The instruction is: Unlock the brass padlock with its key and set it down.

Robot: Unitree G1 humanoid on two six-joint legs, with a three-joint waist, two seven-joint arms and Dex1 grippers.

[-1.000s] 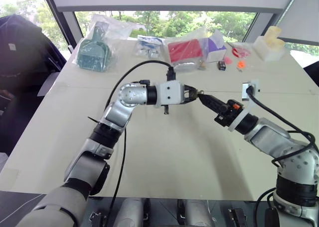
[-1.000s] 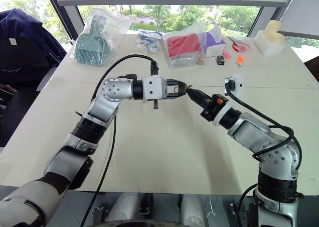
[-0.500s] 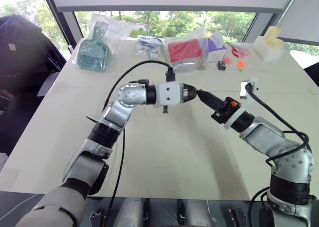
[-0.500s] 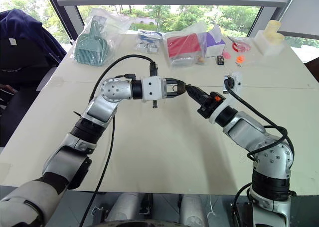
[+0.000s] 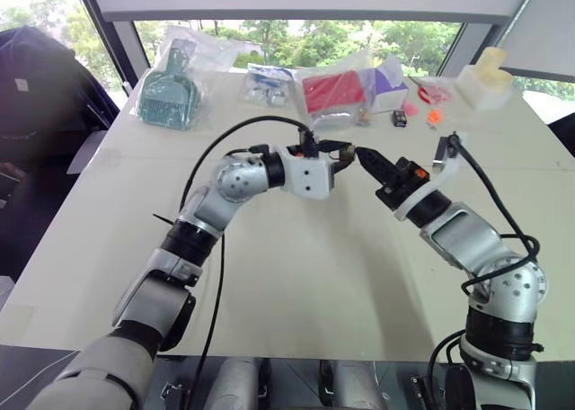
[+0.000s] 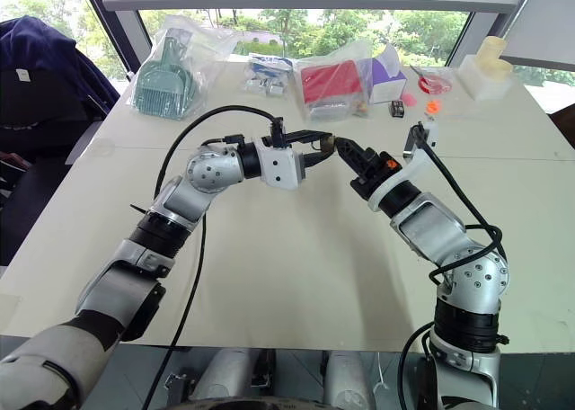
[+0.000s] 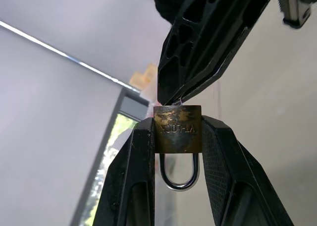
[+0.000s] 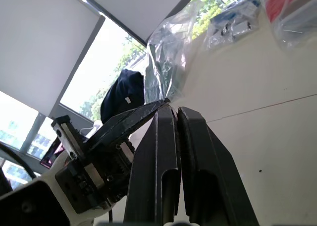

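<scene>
The small yellowish-brass padlock (image 7: 177, 128), a scuffed metal block with a silvery shackle loop, sits clamped between the two black fingers (image 7: 133, 186) of the left gripper (image 5: 344, 151), the shackle hanging back toward that gripper's palm and the block's flat end turned outward. That gripper is held above the pale table (image 5: 296, 275), well clear of its surface, on an arm that reaches in from the left. Directly opposite it, tip to tip, is the right gripper (image 5: 362, 155), its two black fingers (image 8: 171, 151) pressed tightly together with barely a slit between them. In the left wrist view these fingers come to a point right at the outward face of the brass block, where a thin sliver of something pale shows at their tip; whether that is the key cannot be told. So the padlock lies just at the right gripper's fingertips and inside the left gripper's grasp. Farther beyond both grippers, along the far edge of the table by the window, lie a clear plastic bag holding a teal brush-like tool (image 5: 169, 93), a clear bag with a red flat item (image 5: 334, 93), a purple and white box (image 5: 389, 75) and a small black item (image 5: 400, 118).
</scene>
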